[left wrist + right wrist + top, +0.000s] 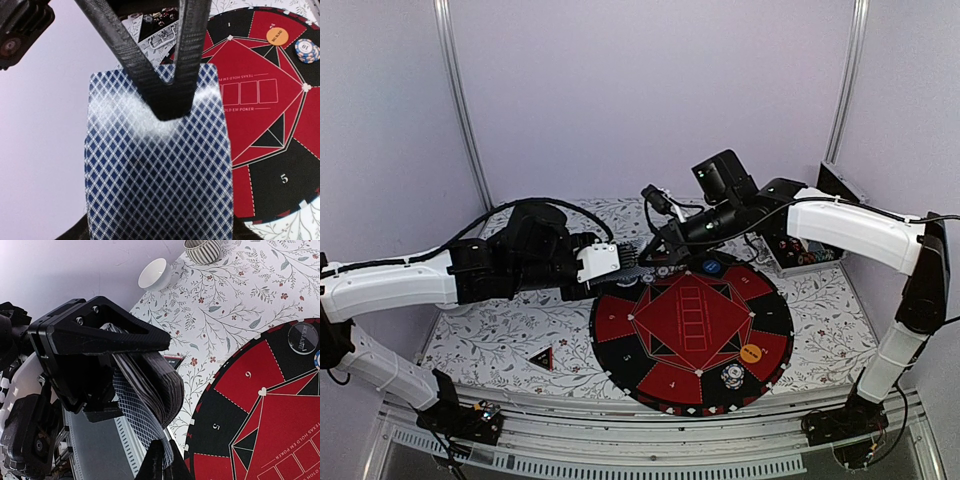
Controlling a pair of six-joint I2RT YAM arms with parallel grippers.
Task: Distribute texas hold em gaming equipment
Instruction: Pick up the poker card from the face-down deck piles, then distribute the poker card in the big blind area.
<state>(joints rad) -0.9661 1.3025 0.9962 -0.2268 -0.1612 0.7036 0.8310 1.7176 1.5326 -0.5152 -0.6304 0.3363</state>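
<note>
black-red triangle (541, 357): lies flat on the bench (480, 330), left of the mat (620, 350) and well apart from both arms.
left claw (623, 262): clenched on the deck (157, 385), holding it in the air near the mat's far-left rim.
deck: small cards, a little fanned and bowed between the fingers, with their thin edges packed close.
top card (160, 170): blue-and-white diamond back, glossy, with a pale band of glare across its upper part. It is slightly curved and hides the cards under it.
right claw (167, 105): fingertips drawn to a point on the top card's far edge. I judge that it is grasping that single card.
step in hand: dealing, as I judge it. One card is being peeled from the deck, and I see no dealt card on the parts of the mat that show, so the hand-out looks early.
next move: likely a straight slide along the card's face while the left claw holds firm, then a carry to a numbered seat. The backs look slick, so a second card may cling.
mat: round, red and black, with numbered sectors.
blue disc (710, 267): on the mat's far edge, just beside the right claw.
chip stack (731, 377): on the mat's near side.
orange disc (752, 352): on the mat, near the chip stack.
</note>
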